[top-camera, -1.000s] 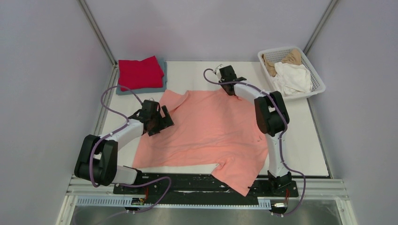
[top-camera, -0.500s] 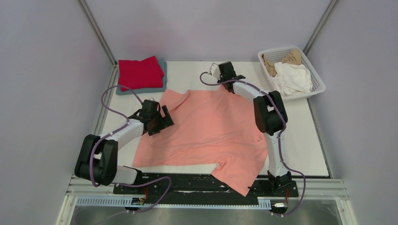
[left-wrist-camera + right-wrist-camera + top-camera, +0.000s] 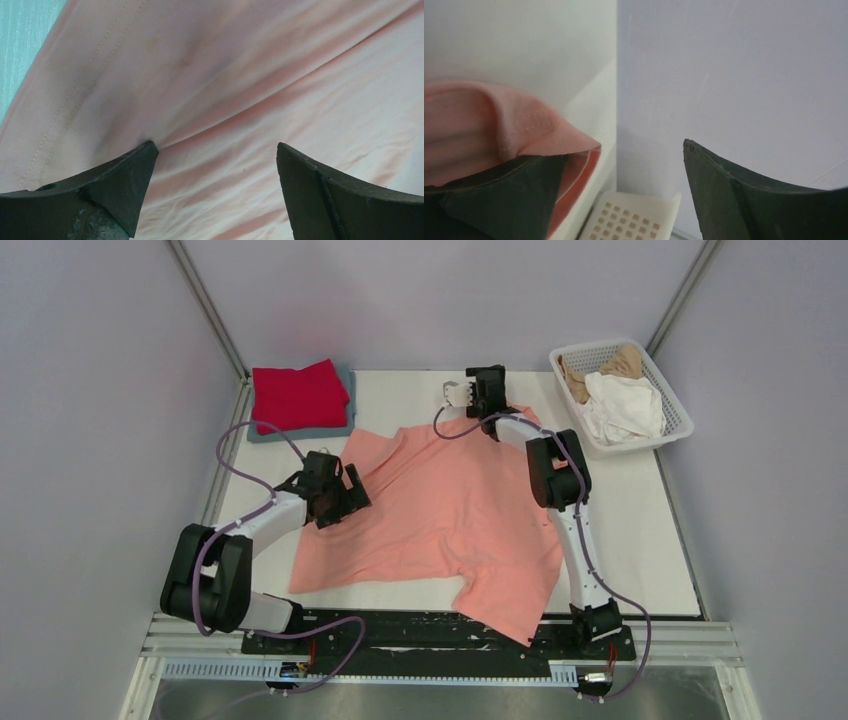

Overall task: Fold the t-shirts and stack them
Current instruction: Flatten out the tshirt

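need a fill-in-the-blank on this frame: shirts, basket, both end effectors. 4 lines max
1. The grey-blue t-shirt lies under a folded t-shirt coloured ___.
2. The basket sits at the table's far ___ corner.
3. The left end effector stands ___ over the spread t-shirt.
4. The cloth draped over one finger of the right end effector is coloured ___.

Missing words: red; right; open; salmon-pink.
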`<action>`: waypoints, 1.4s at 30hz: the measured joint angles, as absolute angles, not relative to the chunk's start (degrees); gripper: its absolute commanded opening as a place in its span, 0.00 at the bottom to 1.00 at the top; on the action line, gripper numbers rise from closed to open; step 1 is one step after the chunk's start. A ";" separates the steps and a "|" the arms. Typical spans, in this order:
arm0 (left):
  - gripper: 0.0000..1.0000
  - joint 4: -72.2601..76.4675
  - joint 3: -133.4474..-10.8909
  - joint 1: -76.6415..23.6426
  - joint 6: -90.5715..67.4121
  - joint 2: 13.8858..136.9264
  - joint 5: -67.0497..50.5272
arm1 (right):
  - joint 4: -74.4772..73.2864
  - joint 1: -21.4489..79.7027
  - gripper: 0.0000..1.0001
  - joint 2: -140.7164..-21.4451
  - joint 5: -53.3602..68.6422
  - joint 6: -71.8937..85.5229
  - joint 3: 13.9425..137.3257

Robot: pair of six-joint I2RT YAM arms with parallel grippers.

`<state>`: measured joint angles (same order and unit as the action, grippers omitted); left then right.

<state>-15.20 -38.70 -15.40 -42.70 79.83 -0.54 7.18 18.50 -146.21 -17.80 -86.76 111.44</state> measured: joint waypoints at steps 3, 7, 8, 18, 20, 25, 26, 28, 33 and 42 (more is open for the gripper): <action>1.00 -15.38 -39.22 -15.40 -42.72 80.38 -0.56 | 12.64 17.50 1.00 -148.55 -15.81 -89.01 114.06; 1.00 -16.03 -40.27 -15.40 -42.76 81.36 -0.47 | 17.76 16.73 1.00 -148.94 -12.69 -89.91 114.78; 1.00 -16.25 -40.45 -15.40 -42.81 81.47 -0.40 | 18.57 16.56 1.00 -148.97 -12.01 -89.89 115.11; 1.00 -18.70 -42.19 -15.51 -43.18 82.76 0.84 | -10.83 10.50 0.99 -143.31 6.79 -83.33 120.62; 1.00 -19.09 -42.39 -15.57 -43.16 82.85 1.04 | -16.80 9.39 1.00 -141.03 10.52 -82.15 120.51; 1.00 -19.68 -42.50 -15.57 -43.13 82.85 1.63 | -20.62 8.19 1.00 -133.21 17.89 -76.44 115.74; 1.00 -19.68 -42.50 -15.57 -43.13 82.85 1.65 | -20.53 8.38 1.00 -131.50 19.05 -75.79 114.02; 1.00 -19.70 -42.50 -15.57 -43.11 82.85 1.65 | -20.25 9.10 1.00 -128.05 21.39 -74.61 110.02; 1.00 -19.68 -42.50 -15.57 -43.07 82.85 1.65 | -15.35 12.08 1.00 -125.58 24.14 -70.65 102.59; 1.00 -19.84 -42.50 -15.62 -43.07 82.85 2.02 | -7.22 14.31 1.00 -134.65 20.08 -64.23 105.27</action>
